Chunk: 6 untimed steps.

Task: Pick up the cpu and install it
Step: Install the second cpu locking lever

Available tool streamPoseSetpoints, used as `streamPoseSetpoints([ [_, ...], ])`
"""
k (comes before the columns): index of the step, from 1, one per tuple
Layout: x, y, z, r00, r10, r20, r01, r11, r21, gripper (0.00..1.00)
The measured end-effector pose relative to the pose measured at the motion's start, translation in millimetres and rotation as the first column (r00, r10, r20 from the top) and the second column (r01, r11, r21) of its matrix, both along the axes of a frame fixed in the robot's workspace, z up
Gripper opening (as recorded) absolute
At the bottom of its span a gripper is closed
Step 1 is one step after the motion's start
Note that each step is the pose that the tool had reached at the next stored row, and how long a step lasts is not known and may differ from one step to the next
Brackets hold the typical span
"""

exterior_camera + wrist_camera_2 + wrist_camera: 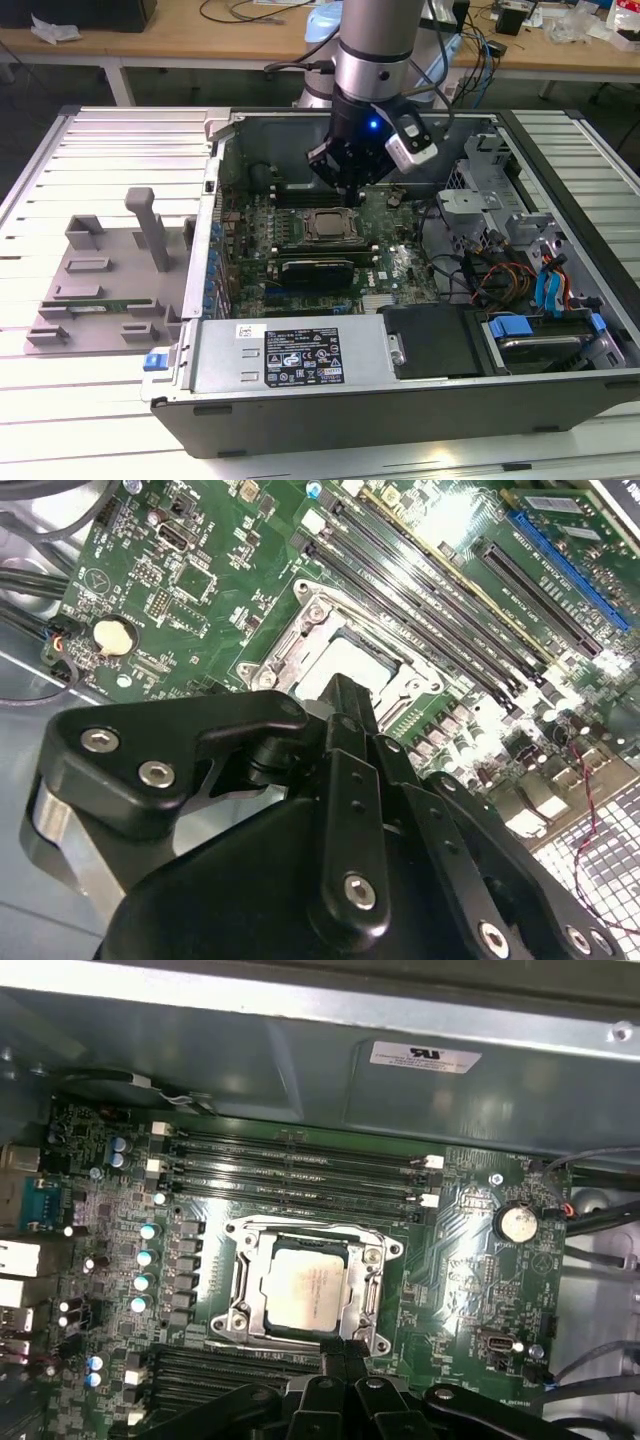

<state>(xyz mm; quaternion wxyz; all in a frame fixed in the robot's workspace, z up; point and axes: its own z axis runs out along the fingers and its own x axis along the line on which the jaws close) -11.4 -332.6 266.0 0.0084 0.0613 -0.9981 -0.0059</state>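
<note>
The cpu [305, 1285] lies flat in the socket frame [240, 1295] on the green motherboard, its silver top facing up; it also shows in the exterior view as the cpu [327, 225] at the board's middle. In the second wrist view the cpu [350, 660] is partly hidden behind my fingers. My gripper [350, 190] hangs a little above the board, just beyond the socket's far edge. The gripper [342, 1355] looks shut, fingers together with nothing between them, and its tip, the gripper [345, 692], is beside the socket and apart from the chip.
The open computer case [420, 400] has tall metal walls all round. Memory slots [300, 1165] run alongside the socket. Cables and drive bays [520, 290] crowd the exterior view's right. A grey fixture [100, 270] holding a green memory stick [95, 306] sits outside the case on the left.
</note>
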Motion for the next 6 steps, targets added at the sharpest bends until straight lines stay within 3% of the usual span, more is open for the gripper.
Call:
streamPoseSetpoints([
  [6,0.0,0.0,0.4,1.0,0.0,0.0,0.0,1.0,-0.0001,0.11],
])
